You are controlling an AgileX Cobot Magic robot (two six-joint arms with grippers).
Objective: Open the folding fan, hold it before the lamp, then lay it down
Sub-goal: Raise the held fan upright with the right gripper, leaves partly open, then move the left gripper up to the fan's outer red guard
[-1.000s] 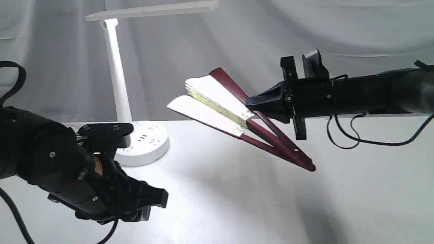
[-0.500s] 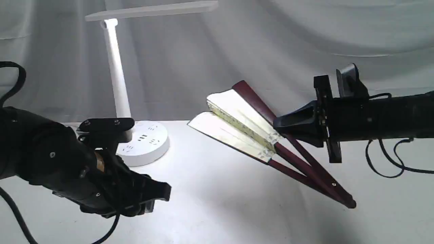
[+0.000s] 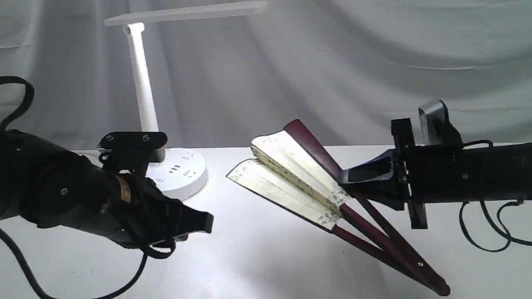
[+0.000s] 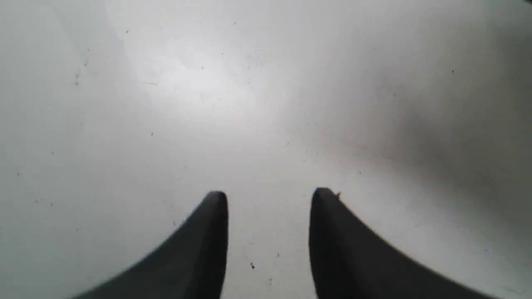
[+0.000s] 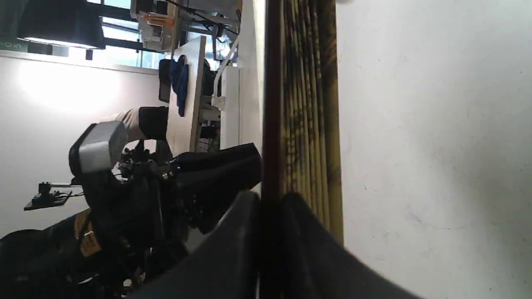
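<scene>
Two grippers in play. R gripper is clamped on the top guard of the folding fan. Fan hangs part-open and tilted, pivot end low near the table, well apart from the lamp. L gripper is empty, fingers apart. Step looks like opening: hold fan still in the air, ready L gripper to help spread leaf. Ext. view hides the pinch. R wrist view shows jaws on the maroon guard, pleats beside. L wrist view shows bare table only.
</scene>
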